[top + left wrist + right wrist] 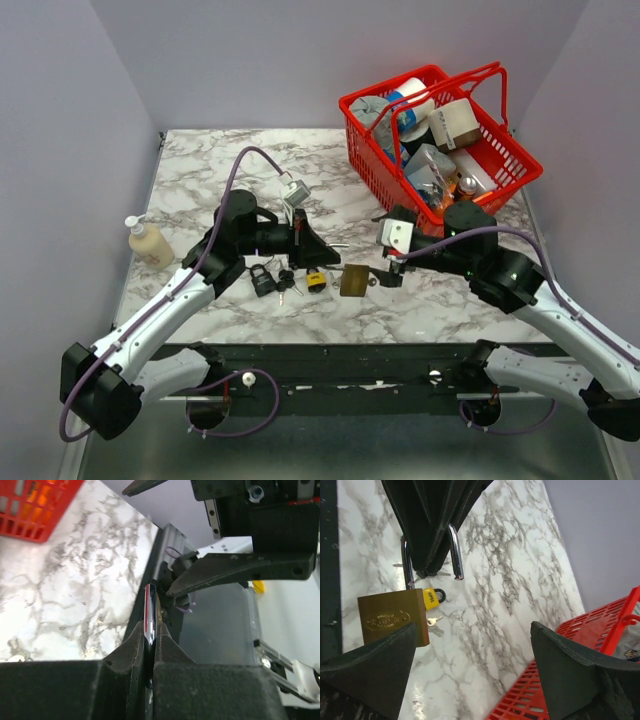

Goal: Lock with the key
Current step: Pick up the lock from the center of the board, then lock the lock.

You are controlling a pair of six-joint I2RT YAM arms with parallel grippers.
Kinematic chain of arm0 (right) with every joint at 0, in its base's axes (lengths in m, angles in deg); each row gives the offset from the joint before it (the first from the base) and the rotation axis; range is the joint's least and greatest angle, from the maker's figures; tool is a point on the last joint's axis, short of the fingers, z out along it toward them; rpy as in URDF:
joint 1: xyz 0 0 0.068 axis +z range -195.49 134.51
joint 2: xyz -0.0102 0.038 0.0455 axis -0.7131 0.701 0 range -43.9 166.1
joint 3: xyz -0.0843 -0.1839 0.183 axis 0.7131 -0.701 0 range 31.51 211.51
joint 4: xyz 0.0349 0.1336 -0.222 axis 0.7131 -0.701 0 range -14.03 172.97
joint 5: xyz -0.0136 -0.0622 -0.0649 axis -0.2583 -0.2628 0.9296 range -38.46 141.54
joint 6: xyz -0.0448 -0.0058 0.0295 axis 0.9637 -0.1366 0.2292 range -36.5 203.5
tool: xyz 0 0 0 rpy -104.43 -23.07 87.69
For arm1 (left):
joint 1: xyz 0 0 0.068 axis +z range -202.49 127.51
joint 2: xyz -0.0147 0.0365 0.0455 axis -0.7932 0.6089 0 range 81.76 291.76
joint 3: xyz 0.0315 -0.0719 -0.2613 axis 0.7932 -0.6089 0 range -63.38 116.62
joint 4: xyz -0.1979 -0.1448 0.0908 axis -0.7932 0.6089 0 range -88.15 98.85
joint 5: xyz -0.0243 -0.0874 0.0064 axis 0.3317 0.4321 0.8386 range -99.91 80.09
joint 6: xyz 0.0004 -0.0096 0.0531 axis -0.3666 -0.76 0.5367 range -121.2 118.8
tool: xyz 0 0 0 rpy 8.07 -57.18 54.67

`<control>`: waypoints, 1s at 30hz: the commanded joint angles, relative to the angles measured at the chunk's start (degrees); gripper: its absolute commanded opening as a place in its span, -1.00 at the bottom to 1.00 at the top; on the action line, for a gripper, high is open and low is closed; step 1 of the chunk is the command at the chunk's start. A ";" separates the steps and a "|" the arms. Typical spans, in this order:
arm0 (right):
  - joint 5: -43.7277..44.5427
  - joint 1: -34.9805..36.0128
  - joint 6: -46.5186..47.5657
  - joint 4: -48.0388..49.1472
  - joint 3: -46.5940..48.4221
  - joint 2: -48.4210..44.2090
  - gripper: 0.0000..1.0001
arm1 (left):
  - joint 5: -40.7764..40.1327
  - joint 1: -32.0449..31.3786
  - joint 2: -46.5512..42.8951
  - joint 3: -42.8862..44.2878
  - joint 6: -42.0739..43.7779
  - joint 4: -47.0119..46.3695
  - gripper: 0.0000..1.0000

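Note:
A brass padlock (353,280) hangs high above the marble between the two arms, its steel shackle (455,550) swung open. My left gripper (325,258) is shut on that shackle; in the left wrist view the shiny bar (150,612) is pinched between the black fingers (131,652). My right gripper (474,627) stands wide open with nothing between its fingers, just right of the brass padlock body (392,620), whose lower edge is hidden behind one finger. Small silver keys (434,622) lie on the marble beside a yellow padlock (431,596).
A black padlock (263,280) and the yellow padlock (316,280) lie under the left arm. A red basket (500,160) full of items stands at the back right, close behind the right arm. A soap bottle (148,243) stands at the left edge.

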 commanded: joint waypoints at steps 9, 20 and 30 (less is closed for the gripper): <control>-11.96 -0.24 -1.50 -3.03 -2.64 -3.12 0.99 | 9.34 2.74 -0.11 0.53 -9.55 -19.44 -1.00; -14.60 -0.33 -7.04 -2.50 1.76 3.74 0.15 | 12.25 2.65 -0.81 2.91 -8.58 -23.31 -1.00; -14.95 -0.33 -10.38 -3.11 4.83 5.50 -0.99 | 13.74 2.21 -2.75 5.28 4.59 -13.30 -0.51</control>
